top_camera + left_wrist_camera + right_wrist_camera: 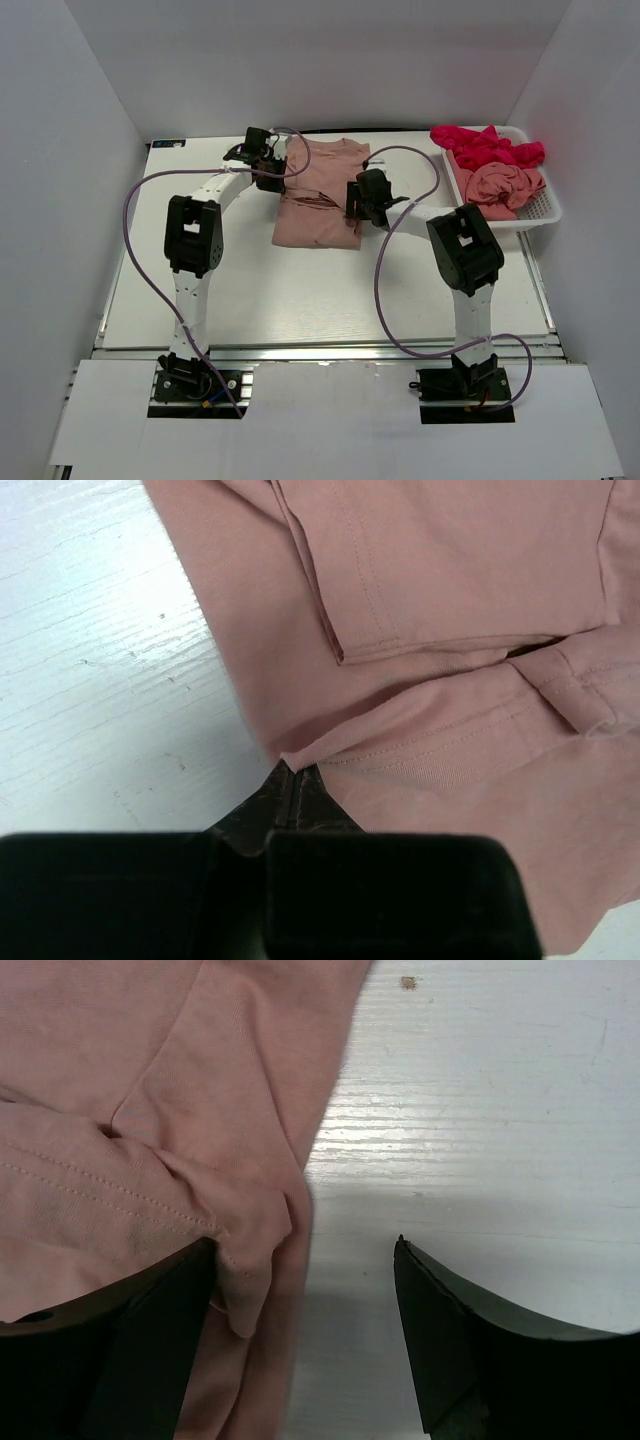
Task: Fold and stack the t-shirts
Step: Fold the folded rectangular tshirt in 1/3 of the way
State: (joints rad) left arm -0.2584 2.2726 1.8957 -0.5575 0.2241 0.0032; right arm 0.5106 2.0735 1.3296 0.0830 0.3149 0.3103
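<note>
Top external, step: folding the pink t-shirt (320, 205).
My left gripper (292, 780): pinching its edge.
My right gripper (305, 1250): spread, empty.
Next: I regrip the right side.

Left of the salmon-pink t-shirt (318, 212), the left arm (192, 235) is showing white links and a boxy black housing; right of it, the right arm (465, 250) is matching, each trailing a looping purple cable (128, 215).

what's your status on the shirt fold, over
Left gripper shut on pink t-shirt edge. Right gripper open at the opposite edge. Shirt part-folded on table. Other shirts heaped in basket, off to the side.
</note>
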